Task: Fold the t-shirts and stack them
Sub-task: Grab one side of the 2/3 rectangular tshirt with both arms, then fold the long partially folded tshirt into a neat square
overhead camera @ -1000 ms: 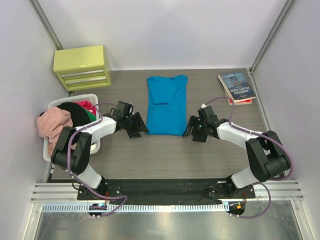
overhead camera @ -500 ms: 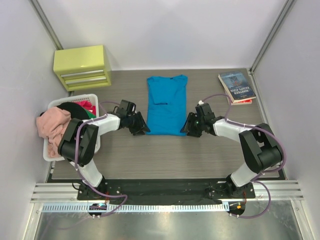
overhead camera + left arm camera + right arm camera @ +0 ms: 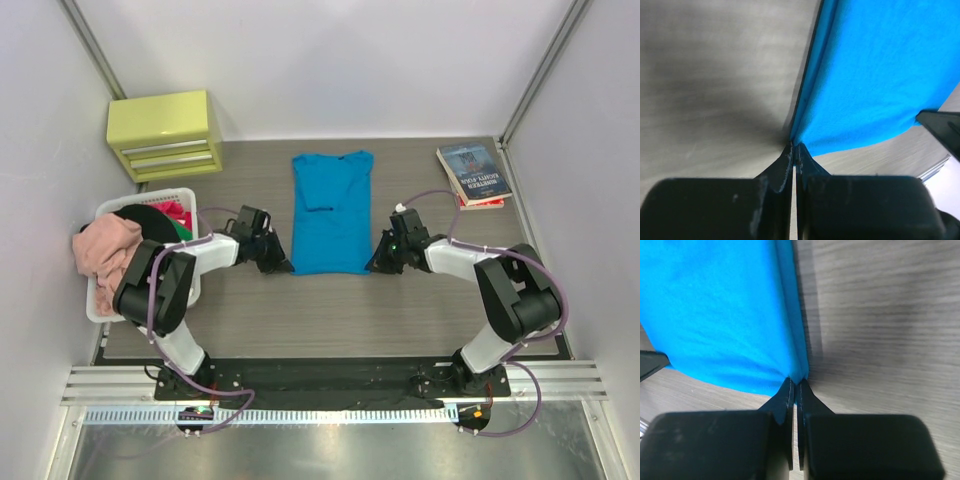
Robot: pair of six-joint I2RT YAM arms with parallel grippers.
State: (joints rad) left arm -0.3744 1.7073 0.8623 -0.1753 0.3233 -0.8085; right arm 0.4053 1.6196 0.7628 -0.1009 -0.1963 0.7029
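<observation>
Now turquoise t-shirt [image 3: 330, 215] lies lengthwise away from arms, collar at far end; left gripper [image 3: 281, 266] and right gripper [image 3: 376, 264], wider a second ago, pinch its near corners.

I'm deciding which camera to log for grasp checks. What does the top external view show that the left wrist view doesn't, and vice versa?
Only top external: the yellow drawer unit, the books, the basket of other t-shirts, and the whole outline of the turquoise t-shirt. Only left wrist: close up, the left gripper with its jaws shut on the t-shirt's near corner. Both: the turquoise t-shirt lying on the wooden table.
</observation>
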